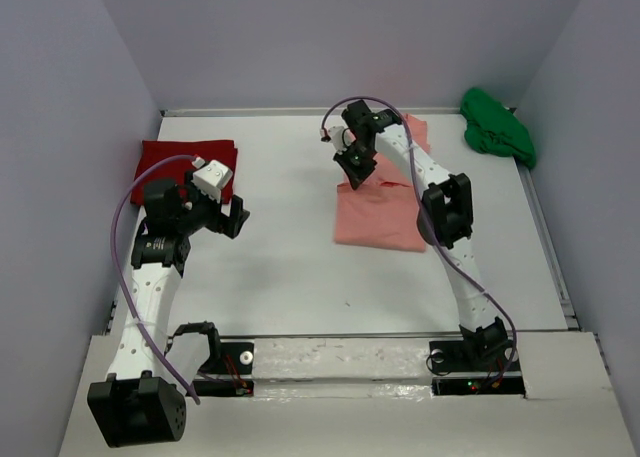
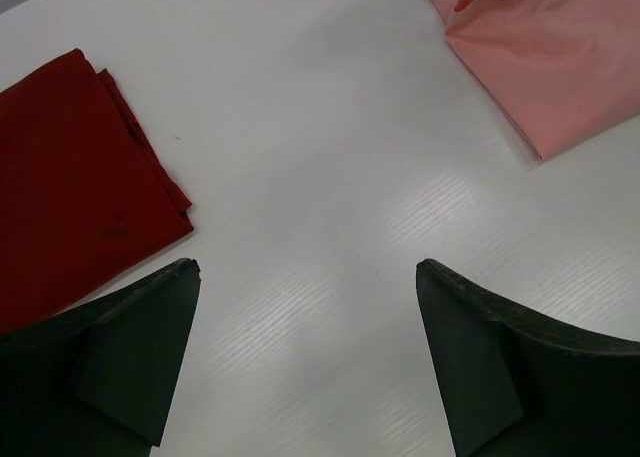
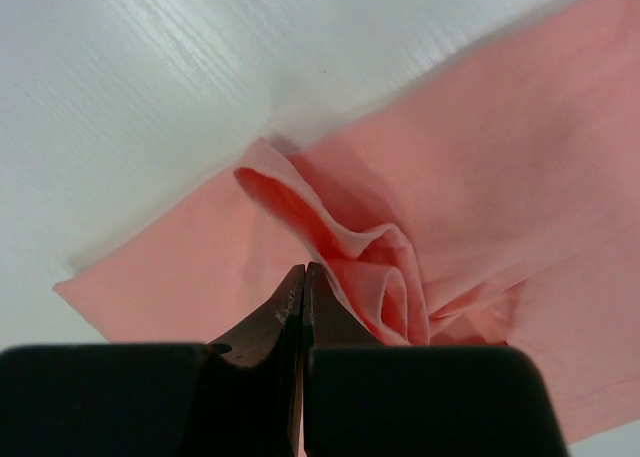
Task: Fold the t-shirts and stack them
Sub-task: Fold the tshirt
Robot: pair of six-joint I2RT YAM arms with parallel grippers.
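Note:
The salmon-pink t-shirt lies partly folded in the middle right of the table. My right gripper is down on its left edge. In the right wrist view that gripper is shut, with a raised, bunched fold of the pink cloth at its tips. The deep red t-shirt lies folded flat at the far left. The bright green t-shirt sits crumpled in the far right corner. My left gripper hangs wide open over bare table, between the red shirt and the pink shirt.
White walls close the table in on the left, back and right. A raised rail with both arm bases runs along the near edge. Bare tabletop lies between the red and pink shirts.

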